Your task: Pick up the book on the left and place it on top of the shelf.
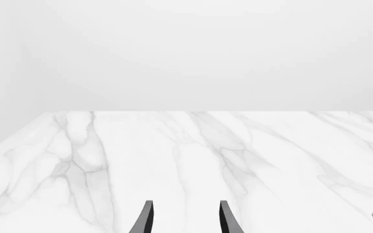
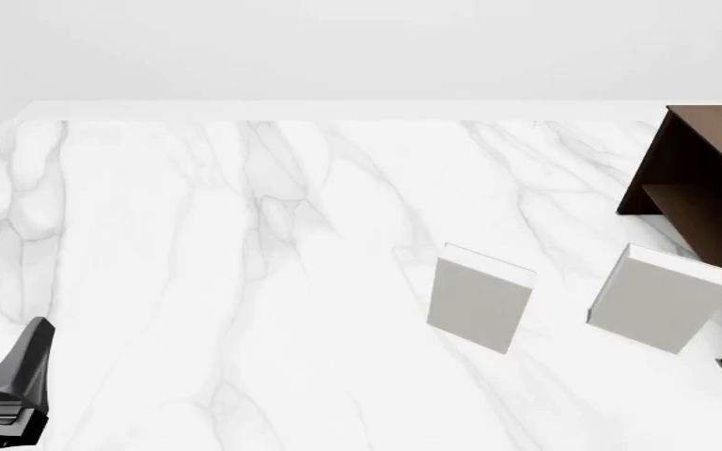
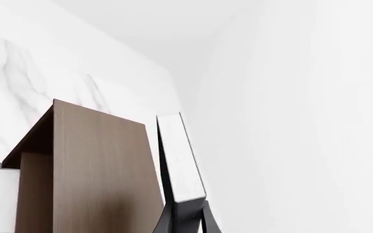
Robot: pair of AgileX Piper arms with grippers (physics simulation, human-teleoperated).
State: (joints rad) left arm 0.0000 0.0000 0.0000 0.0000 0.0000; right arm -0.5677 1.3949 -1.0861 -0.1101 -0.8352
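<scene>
The right gripper [image 3: 185, 213] only shows up in its own wrist cam, and its dark fingers are clamped on the bottom edge of the slim dark book with white page edges [image 3: 180, 158], holding it edge-on and upright, just beside the flat top of the dark brown wooden shelf unit [image 3: 99, 170]. Can't tell from that angle whether the book is actually touching the shelf or just hanging next to it. In the front view the shelf [image 2: 709, 174] sits at the far right of the white marble table [image 2: 211, 282], partly cut off by the frame edge, and the held book doesn't appear there at all. Two pale grey-white books are standing up on the table: one near the middle-right [image 2: 480, 299] and another [image 2: 660, 297] just in front of the shelf, well apart from each other. The left gripper [image 1: 185, 218] is parked low at the near left corner of the table in the front view [image 2: 16, 381]; in its wrist cam the two dark fingertips [image 1: 147, 216] are spread apart with nothing but bare marble between them.
</scene>
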